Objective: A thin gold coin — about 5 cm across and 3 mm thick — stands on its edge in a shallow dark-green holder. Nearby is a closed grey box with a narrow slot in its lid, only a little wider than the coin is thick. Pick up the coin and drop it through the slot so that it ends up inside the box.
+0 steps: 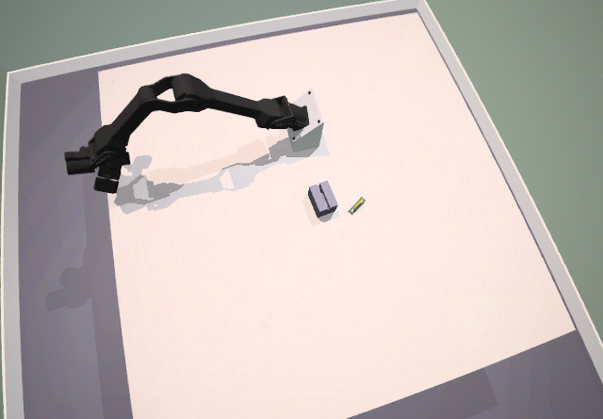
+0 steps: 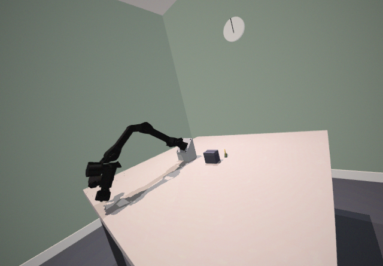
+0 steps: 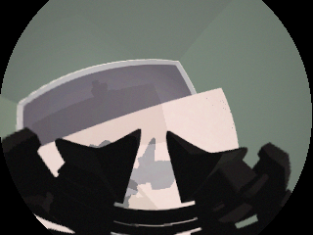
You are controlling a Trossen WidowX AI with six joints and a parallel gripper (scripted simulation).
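The thin gold coin (image 1: pixel 358 203) (image 2: pixel 225 151) stands on its edge in the small dark-green holder (image 1: pixel 350 212) (image 2: pixel 225 155). The closed grey box (image 1: pixel 317 198) (image 2: pixel 211 157) sits beside it, with a narrow slot across its lid in the top view. My gripper (image 3: pixel 153 132) is partly open, with nothing between its fingertips. It is above the table's left edge region, far from the coin and the box. Neither of these shows in the wrist view. The exact fingertip positions are hard to make out in the dark arm end in the top and exterior views.
The arm (image 1: pixel 228 101) (image 2: pixel 123 138) arches from its pale grey mount (image 1: pixel 307 143) (image 2: pixel 189 155), which stands on the table (image 1: pixel 292 307) (image 2: pixel 231 210) behind the box. The table's left edge and corner show near the gripper, with floor beyond. Arm shadows lie across the table.
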